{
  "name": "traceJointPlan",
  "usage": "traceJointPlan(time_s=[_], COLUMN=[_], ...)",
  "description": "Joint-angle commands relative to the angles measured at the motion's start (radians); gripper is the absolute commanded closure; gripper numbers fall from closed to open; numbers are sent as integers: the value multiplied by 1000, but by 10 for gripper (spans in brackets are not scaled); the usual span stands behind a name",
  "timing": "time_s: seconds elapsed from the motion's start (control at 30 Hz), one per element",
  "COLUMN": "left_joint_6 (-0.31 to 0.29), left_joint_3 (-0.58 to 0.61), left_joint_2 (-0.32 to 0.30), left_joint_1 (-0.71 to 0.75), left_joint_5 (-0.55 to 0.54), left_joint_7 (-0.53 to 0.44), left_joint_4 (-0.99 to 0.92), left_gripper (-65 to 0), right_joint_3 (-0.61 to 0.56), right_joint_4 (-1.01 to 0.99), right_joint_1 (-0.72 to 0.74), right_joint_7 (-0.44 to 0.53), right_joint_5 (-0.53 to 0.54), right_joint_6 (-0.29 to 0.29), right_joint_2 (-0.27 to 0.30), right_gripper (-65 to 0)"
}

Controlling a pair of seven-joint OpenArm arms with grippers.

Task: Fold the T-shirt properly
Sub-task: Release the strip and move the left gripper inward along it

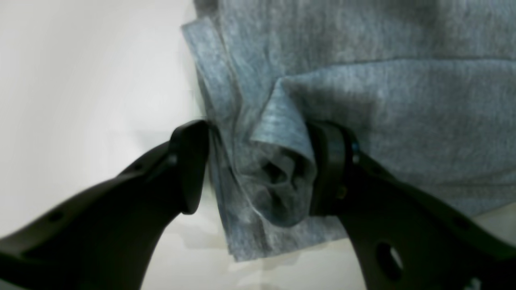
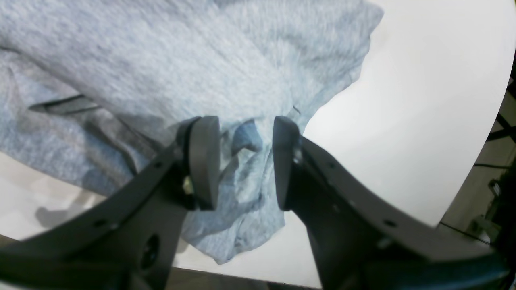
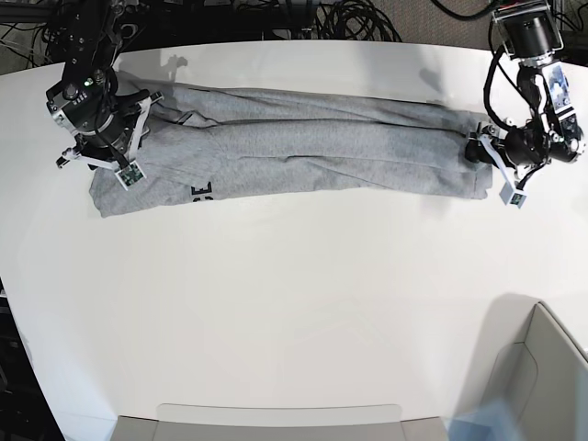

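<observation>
In our left wrist view, the left gripper (image 1: 258, 169) stands spread wide around a bunched corner of the T-shirt (image 1: 363, 80), not squeezing it. In our right wrist view, the right gripper (image 2: 246, 161) hovers part open above the cloth. From the base view, we see the shirt stretched long across the table (image 3: 294, 303), black lettering (image 3: 201, 191) peeking out.

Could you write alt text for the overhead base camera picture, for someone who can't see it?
A grey T-shirt, folded into a long narrow band, lies stretched across the far side of a white table. A robot arm is at each end: the right gripper at the picture's left end and the left gripper at its right end. A bit of black lettering shows near the left end.
</observation>
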Motion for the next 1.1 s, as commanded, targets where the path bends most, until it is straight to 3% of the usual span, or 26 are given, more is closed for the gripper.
traceJointPlan(time_s=[0.0, 0.17, 0.3, 0.33, 0.5, 0.63, 0.7, 0.9, 1.07], left_joint_6=[6, 6, 6, 6, 6, 6, 6, 6, 6], left_joint_3=[10, 13, 8, 8, -17, -165, -205, -210, -208], left_joint_2=[5, 5, 10, 10, 8, 4, -32, -99, -119], left_joint_1=[19, 42, 40, 40, 37, 4, -16, -131, -194], left_joint_5=[28, 30, 30, 30, 32, 36, 44, 194, 283], left_joint_7=[49, 83, 115, 109, 92, 83, 73, 67, 40], left_joint_4=[-18, -18, -18, -18, -20, -21, -21, -110, -167], left_gripper=[-336, -254, -12, 0, 0, 0, 0, 0, 0], right_joint_3=[2, 2, 2, 2, 2, 4, 4, 4, 5], right_joint_4=[14, 14, 14, 14, 14, 14, 14, 18, 21], right_joint_1=[10, 10, 21, 24, 27, 27, 27, 36, 42], right_joint_7=[6, 6, 6, 6, 6, 6, 6, 8, 8], right_joint_5=[-1, -1, -1, -1, -1, 0, 0, 6, 6], right_joint_6=[10, 10, 10, 10, 10, 8, 8, 8, 8], right_joint_2=[10, 10, 7, 7, 4, 2, 2, 1, -13], right_gripper=[-223, -223, -223, -223, -223, -223, -223, -223, -223])
